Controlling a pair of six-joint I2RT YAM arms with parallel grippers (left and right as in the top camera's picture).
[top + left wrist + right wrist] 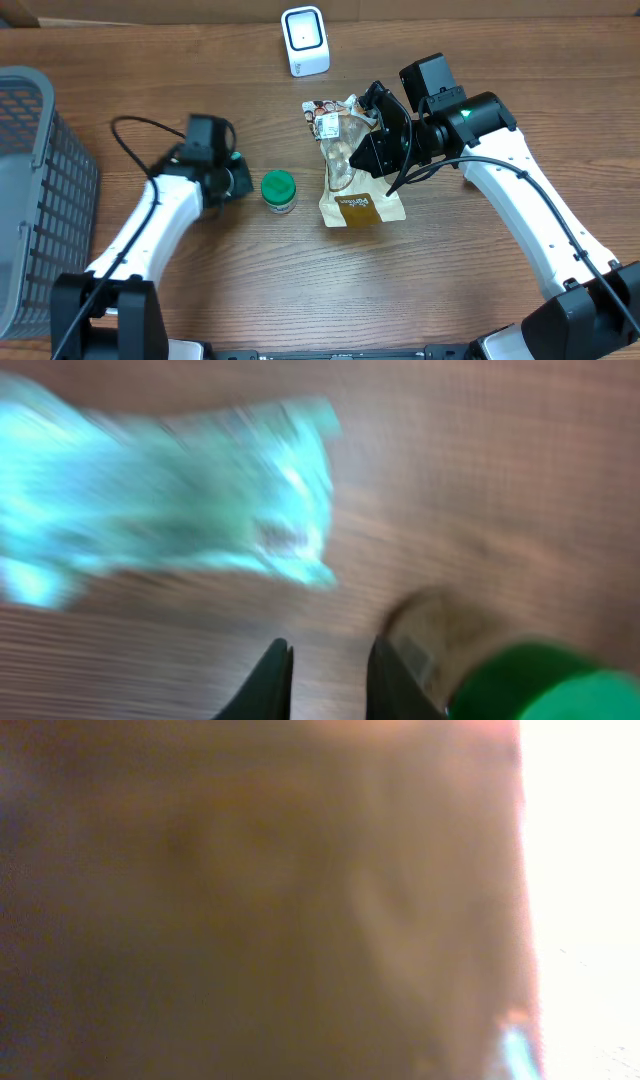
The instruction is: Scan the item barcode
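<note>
My right tool is clenched on the clear-and-brown plastic pouch, near the white box-shaped scanner but seemingly not yet scanned, while my left tool is slightly parted, empty.

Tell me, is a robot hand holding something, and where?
The right gripper pinches the snack bag at its upper right edge. The left gripper holds nothing.

Right wrist view — brown blur, bright white strip at right. Left wrist view smeared; green-lidded jar cut by bottom edge.
</note>
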